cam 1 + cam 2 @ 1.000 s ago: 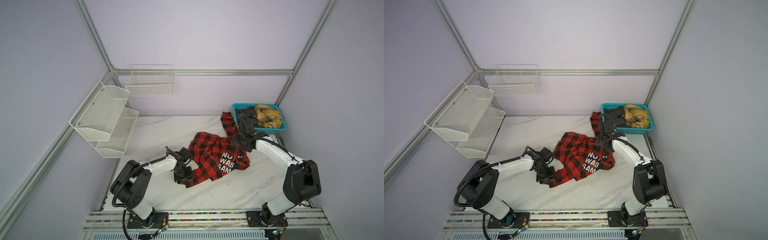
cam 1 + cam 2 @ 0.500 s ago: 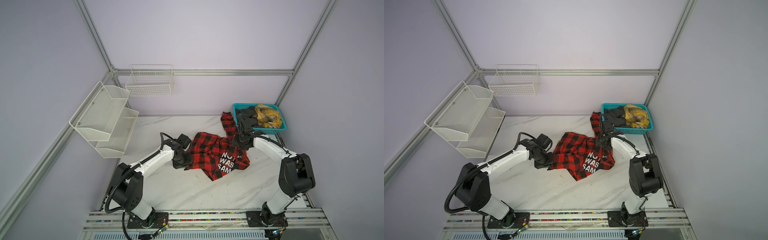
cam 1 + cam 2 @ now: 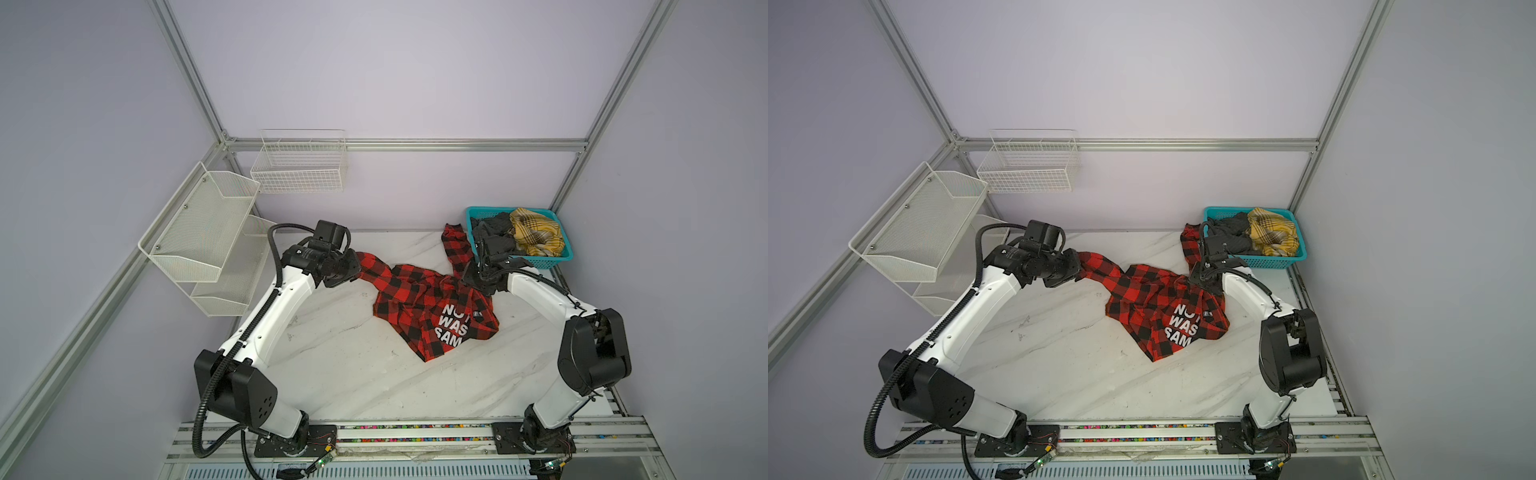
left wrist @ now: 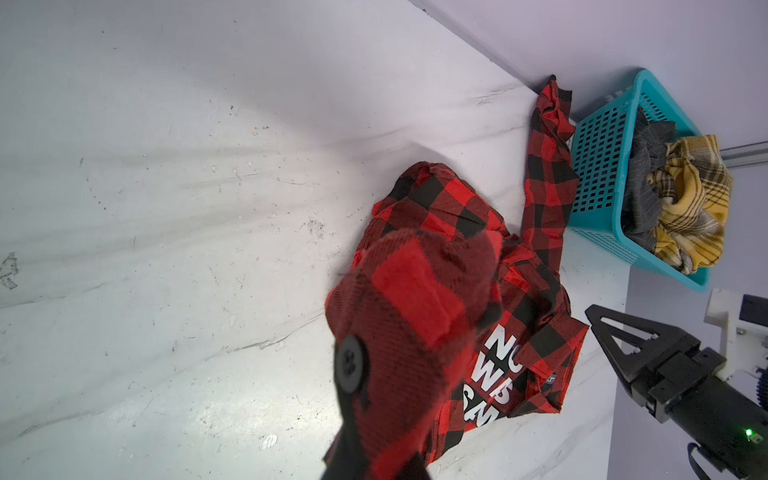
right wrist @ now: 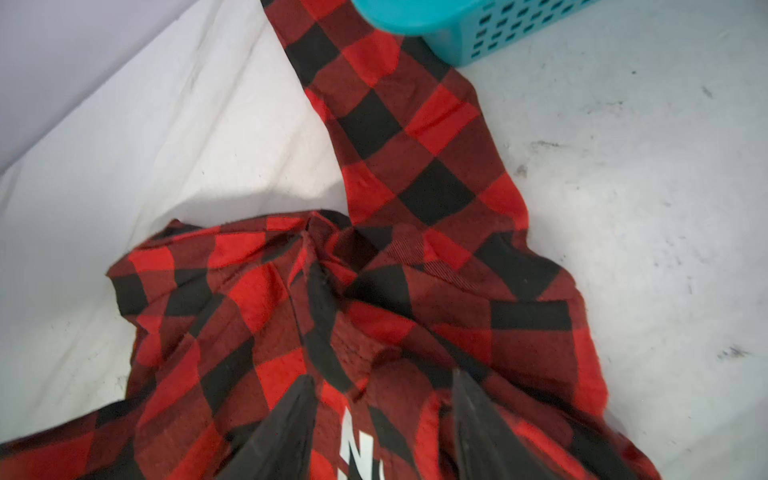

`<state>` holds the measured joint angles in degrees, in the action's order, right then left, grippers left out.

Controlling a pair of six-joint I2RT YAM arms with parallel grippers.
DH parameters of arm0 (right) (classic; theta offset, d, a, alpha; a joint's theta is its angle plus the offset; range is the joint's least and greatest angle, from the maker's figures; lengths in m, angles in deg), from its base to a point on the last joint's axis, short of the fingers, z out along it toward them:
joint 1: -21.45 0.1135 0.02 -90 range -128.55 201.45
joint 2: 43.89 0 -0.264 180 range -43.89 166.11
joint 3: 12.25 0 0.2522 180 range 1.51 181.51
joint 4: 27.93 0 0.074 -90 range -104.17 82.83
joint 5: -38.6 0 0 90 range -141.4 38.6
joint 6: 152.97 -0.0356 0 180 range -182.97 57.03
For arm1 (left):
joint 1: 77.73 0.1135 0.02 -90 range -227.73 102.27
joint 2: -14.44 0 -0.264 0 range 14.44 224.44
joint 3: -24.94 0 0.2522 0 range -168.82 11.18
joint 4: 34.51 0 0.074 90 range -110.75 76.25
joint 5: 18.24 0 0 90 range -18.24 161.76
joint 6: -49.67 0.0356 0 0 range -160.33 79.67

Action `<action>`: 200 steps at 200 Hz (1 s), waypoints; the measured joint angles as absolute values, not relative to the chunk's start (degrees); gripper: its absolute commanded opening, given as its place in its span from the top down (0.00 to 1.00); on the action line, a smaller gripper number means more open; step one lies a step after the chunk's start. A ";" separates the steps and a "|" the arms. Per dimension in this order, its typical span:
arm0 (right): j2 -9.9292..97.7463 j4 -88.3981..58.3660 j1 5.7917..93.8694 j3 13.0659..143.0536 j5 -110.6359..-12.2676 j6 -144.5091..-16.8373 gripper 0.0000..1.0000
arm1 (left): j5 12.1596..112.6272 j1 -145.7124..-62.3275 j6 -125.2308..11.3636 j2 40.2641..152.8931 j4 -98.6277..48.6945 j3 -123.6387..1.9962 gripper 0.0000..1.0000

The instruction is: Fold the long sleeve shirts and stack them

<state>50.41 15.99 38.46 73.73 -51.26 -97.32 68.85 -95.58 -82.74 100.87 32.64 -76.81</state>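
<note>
Cuff button [image 4: 352, 363] shown only in left wrist view, shirt [image 3: 419, 307] clamped by left gripper [image 3: 351, 270], right gripper [image 5: 382, 376] spread, 2 garments [image 3: 536, 232] in teal basket [image 3: 552, 261].

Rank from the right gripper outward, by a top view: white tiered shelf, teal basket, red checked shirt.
1. red checked shirt, beneath the right gripper.
2. teal basket, just behind, back right.
3. white tiered shelf, far left wall.

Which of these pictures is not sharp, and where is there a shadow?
Right wrist view: soft all over, the right gripper most, with a shadow on the table beside the flannel shirt. Left wrist view: the shirt's cuff near the lens is slightly soft, the teal basket sharp. Both top views: sharp and evenly lit.
</note>
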 measured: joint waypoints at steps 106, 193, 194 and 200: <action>54.93 14.72 38.48 72.68 -57.25 -98.15 0.55 | 69.02 -92.25 -82.72 99.21 30.52 -76.81 1.00; 60.88 -3.55 38.81 93.62 -75.34 -97.17 1.00 | 74.70 -72.91 -85.98 117.02 34.06 -114.09 1.00; 60.97 -4.14 38.83 94.48 -75.87 -97.37 1.00 | 74.97 -72.60 -86.08 117.20 34.02 -114.84 1.00; 61.18 -6.44 38.86 98.19 -77.68 -97.96 1.00 | 76.45 -70.40 -86.98 118.25 33.58 -119.89 1.00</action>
